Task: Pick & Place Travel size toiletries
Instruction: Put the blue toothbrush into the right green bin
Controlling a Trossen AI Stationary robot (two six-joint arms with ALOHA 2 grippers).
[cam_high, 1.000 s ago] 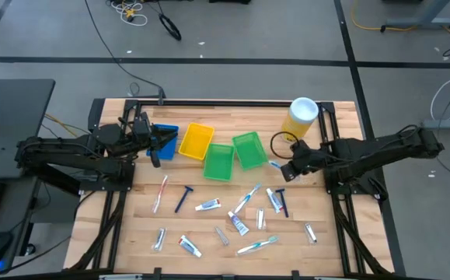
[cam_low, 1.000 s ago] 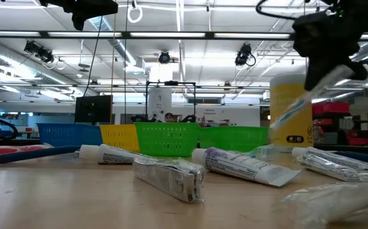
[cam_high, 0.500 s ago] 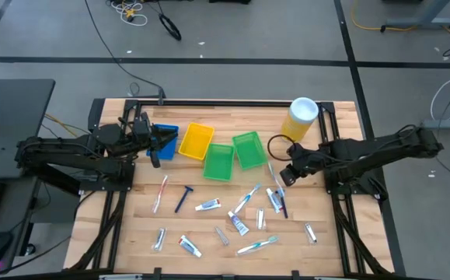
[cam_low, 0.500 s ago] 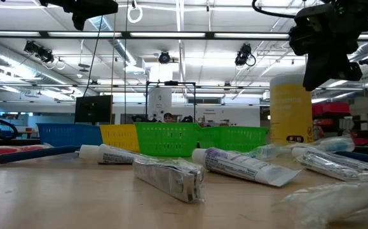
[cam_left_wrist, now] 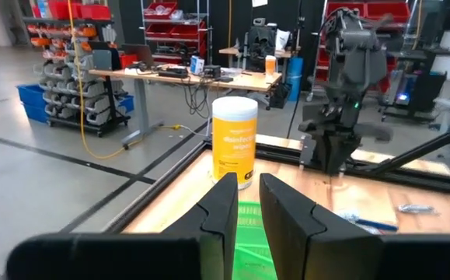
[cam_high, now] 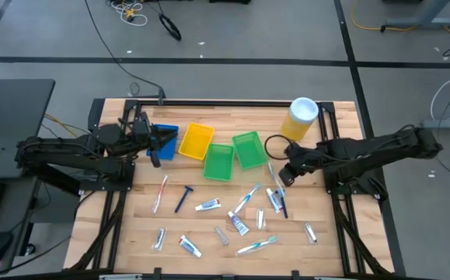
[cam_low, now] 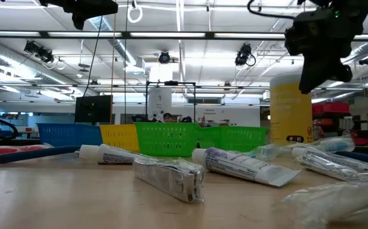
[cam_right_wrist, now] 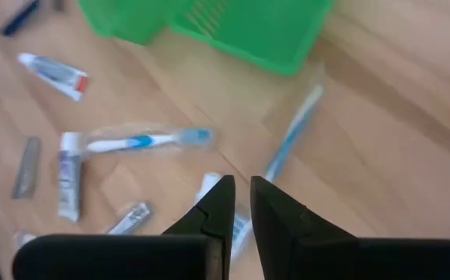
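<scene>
Travel size toiletries lie scattered on the wooden table: a dark blue razor (cam_high: 183, 198), a toothpaste tube (cam_high: 207, 205), wrapped toothbrushes (cam_high: 257, 246) and small silvery nail clippers. My right gripper (cam_high: 280, 180) (cam_right_wrist: 240, 187) hangs shut and holds nothing, above the right part of the scatter. A blue-and-white toothbrush (cam_right_wrist: 291, 140) lies flat on the wood just beyond it, near the right green bin (cam_high: 249, 149). My left gripper (cam_high: 156, 155) (cam_left_wrist: 248, 183) waits shut by the blue bin (cam_high: 167, 138), raised off the table.
Blue, yellow (cam_high: 196, 140) and two green bins stand in a row across the table's far half. A tall yellow canister with a white lid (cam_high: 300, 118) stands at the far right corner. Black rails frame the table. Bare wood shows along the near left.
A second ago a toothbrush hung slanting from my right gripper. It has left the fingers and fallen flat on the table near the right green bin. The right gripper has shifted a little toward the table's near-left and stays raised.
</scene>
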